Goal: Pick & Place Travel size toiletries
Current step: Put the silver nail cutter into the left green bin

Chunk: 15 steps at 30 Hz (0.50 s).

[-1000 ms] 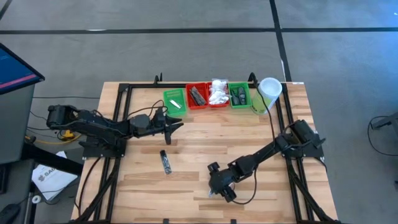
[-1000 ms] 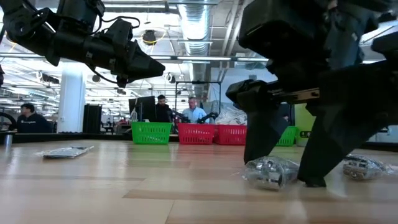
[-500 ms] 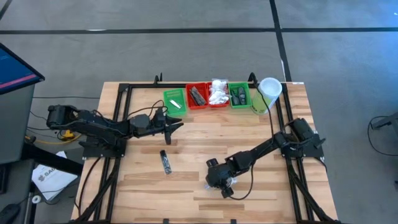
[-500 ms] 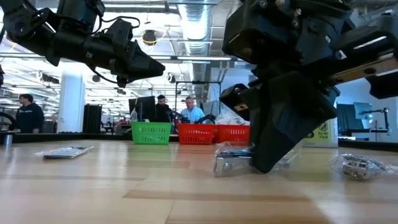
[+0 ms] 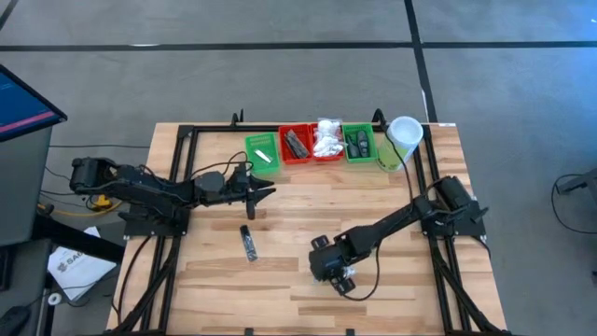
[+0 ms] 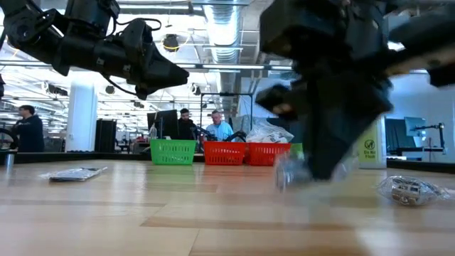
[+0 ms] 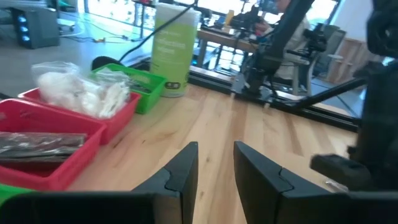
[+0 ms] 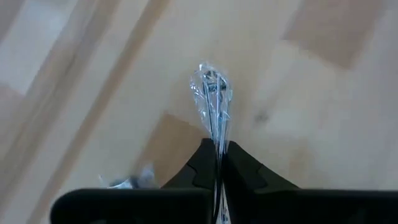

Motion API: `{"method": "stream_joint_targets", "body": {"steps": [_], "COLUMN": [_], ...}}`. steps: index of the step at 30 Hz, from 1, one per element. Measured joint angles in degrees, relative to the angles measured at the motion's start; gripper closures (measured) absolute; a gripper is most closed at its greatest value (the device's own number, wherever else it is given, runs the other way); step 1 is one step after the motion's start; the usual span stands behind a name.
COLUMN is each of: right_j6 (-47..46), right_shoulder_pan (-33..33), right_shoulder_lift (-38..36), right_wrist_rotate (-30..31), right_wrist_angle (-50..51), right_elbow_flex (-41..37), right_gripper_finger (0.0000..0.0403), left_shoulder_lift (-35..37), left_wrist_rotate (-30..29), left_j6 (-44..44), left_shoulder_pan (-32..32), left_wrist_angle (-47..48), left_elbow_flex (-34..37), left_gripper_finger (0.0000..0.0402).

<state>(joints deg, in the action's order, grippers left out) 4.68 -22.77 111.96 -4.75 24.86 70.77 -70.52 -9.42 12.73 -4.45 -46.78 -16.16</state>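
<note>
My right gripper [image 5: 333, 273] hangs low over the near middle of the table, shut on a small clear crinkled packet with a silver tube [image 8: 211, 93] inside. The low view shows this packet [image 6: 297, 172] blurred. A second such packet [image 6: 405, 189] lies on the wood beside it. A black narrow piece in a clear wrapper [image 5: 247, 241] lies flat toward the left. My left gripper [image 5: 257, 191] hovers in front of the trays, its fingers [image 7: 186, 165] a little apart with nothing between them. My right gripper pinches the clear packet's end [image 8: 216, 138] between its two fingertips. The fingers come from above, slanting down. The rest of the packet sticks out past the fingertips, edge-on to the wrist camera. In the low view it sits just above the wood.
Along the far edge stand a green tray [image 5: 262, 150], a red tray [image 5: 297, 144], a tray heaped with white packets [image 5: 327, 137] and another green tray [image 5: 359, 143]. A tall pale green cylinder [image 5: 402, 141] stands to their right. People stand in the room behind.
My right gripper has shut on the clear packet that lay between its open fingers. It has drawn the packet a little toward the table's left and raised it slightly off the wood. The second packet stays where it was.
</note>
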Motion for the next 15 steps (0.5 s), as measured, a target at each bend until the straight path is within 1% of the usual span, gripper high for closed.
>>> {"method": "stream_joint_targets", "body": {"steps": [2, 4, 8, 15], "right_j6": [0.7, 1.5, 3.4, 6.9], "right_shoulder_pan": [0.8, 1.6, 3.4, 6.6], "right_shoulder_lift": [-0.2, -0.9, -1.1, -1.2], "right_wrist_rotate": [1.4, 2.5, 4.3, 9.3], "right_wrist_angle": [0.8, 3.9, 5.8, 9.6], "right_elbow_flex": [1.5, 2.1, 4.8, 9.7], "right_gripper_finger": [0.0398, 0.0397, 0.0400, 0.0401], "left_shoulder_lift": [0.0, 0.0, 0.0, 0.0], "left_wrist_rotate": [0.9, 1.3, 1.5, 3.9], "left_j6": [0.0, 0.0, 0.0, 0.0], "left_shoulder_pan": [0.0, 0.0, 0.0, 0.0], "left_wrist_angle": [-0.1, -0.5, -1.0, -1.3], "left_elbow_flex": [0.0, 0.0, 0.0, 0.0], "left_gripper_finger": [0.0307, 0.0307, 0.0307, 0.0307]}}
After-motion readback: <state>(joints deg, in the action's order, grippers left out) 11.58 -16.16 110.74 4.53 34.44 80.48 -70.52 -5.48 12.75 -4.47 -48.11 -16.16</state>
